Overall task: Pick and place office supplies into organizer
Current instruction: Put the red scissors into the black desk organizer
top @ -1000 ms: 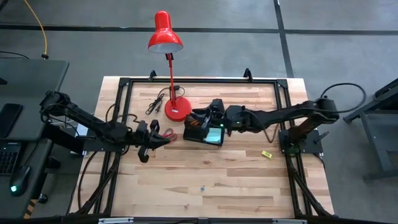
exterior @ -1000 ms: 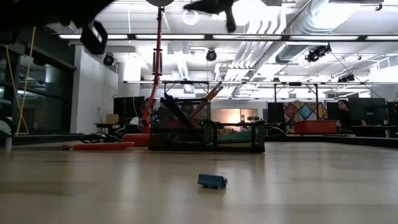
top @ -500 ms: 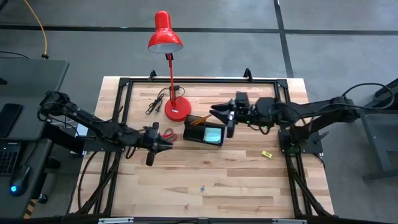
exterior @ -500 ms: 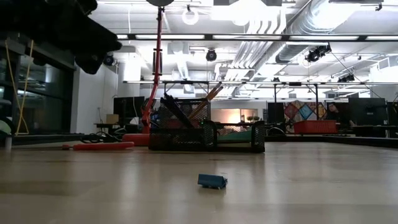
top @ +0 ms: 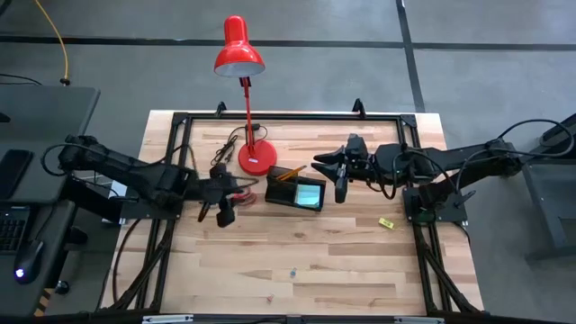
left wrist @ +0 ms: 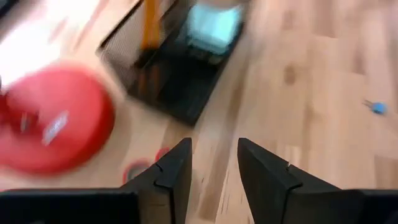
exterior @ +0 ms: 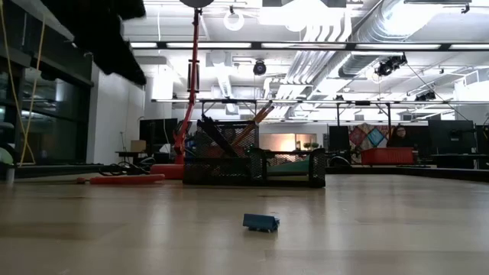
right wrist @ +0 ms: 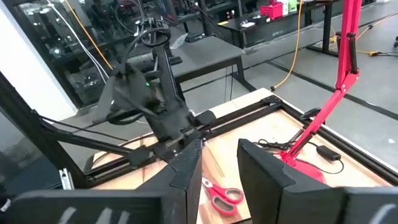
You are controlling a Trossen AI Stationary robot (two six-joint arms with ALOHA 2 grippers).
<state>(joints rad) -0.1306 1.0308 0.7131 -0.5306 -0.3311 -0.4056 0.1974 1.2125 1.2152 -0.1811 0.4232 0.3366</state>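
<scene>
Two compartments of organizer (top: 295, 194): orange pencils (top: 286, 173), teal pad (top: 310, 194).

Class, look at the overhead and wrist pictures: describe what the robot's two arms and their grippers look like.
Both arms are dark, jointed and slim, with black cables looping along them. The left gripper and right gripper each end in two flat, angular black fingers. No markings are readable.

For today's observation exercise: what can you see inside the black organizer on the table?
Inside the organizer from above: an orange pencil leaning in one compartment and a teal sticky-note pad in the other. The low view shows dark sticks beside the pencil; whatever lies beneath is hidden by the walls.
</scene>
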